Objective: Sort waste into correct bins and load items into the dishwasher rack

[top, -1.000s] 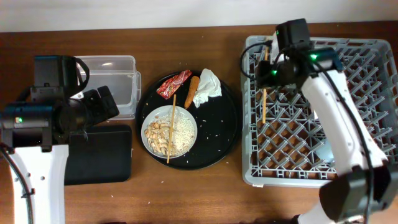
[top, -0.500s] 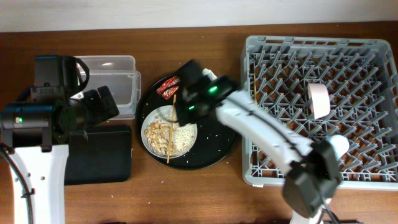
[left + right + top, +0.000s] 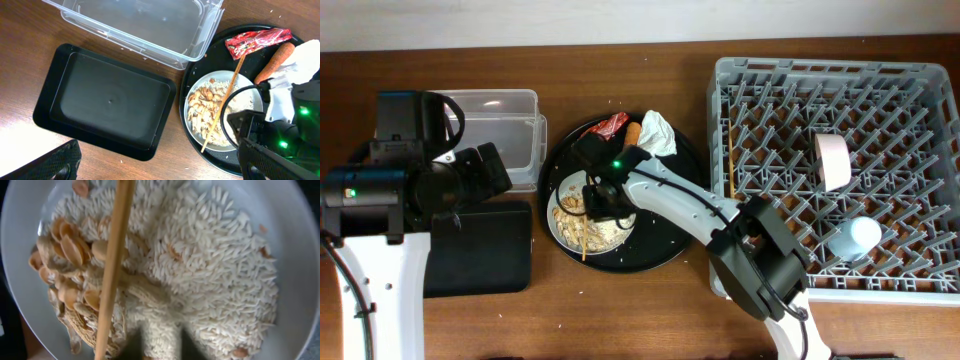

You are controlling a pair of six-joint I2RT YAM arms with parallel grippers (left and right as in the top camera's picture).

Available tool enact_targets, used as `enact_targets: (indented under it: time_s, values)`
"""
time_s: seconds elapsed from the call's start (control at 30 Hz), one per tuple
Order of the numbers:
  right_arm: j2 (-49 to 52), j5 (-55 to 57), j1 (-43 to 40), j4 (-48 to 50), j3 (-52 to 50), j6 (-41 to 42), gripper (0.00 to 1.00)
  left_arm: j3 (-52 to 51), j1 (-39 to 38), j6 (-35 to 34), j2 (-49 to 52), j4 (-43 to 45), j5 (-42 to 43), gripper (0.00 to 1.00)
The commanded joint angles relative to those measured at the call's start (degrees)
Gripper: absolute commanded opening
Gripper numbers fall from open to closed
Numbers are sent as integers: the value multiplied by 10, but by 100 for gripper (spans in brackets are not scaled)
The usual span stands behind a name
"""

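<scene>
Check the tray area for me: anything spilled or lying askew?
Yes. Loose rice grains are scattered over the round black tray, with a few specks on the wooden table. One wooden chopstick lies slanted across the white bowl of rice and scraps, its ends reaching past the rim.

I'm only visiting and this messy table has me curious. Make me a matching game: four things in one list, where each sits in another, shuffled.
Things
1. red wrapper
2. pale dish
3. clear tub
4. white bowl

Places
A. standing on edge in the grey rack
B. on the table, next to the shallow black tray
C. on the round black tray, holding rice
D. on the round black tray, beside the carrot piece

Pairs: 1-D, 2-A, 3-B, 4-C
</scene>
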Motion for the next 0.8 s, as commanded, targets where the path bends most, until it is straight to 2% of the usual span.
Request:
enact_targets:
  time_s: [0.0,0.1,0.23,0.33,0.4,0.43,0.47,0.63,0.77]
  values:
    - [-32,-25,4,16,1,-10,45,-2,2,-1,-1,-1,-4,99]
    - [-31,10,26,42,1,-10,47,-2,2,-1,-1,-1,-4,99]
    - [-12,23,30,49,1,16,32,-2,2,-1,-1,-2,-4,99]
    - [-5,23,27,52,1,16,16,-2,2,-1,-1,-2,-4,99]
    - [-5,23,23,52,1,16,17,-2,2,-1,-1,-2,-4,99]
    - [-3,23,23,52,1,16,25,-2,2,-1,-1,-2,-4,99]
    - [-3,23,25,52,1,16,27,-2,2,-1,-1,-2,-4,99]
    - [14,23,35,48,1,28,27,-2,2,-1,-1,-3,-4,99]
    - [10,21,34,45,1,23,4,-2,2,-1,-1,-5,-4,99]
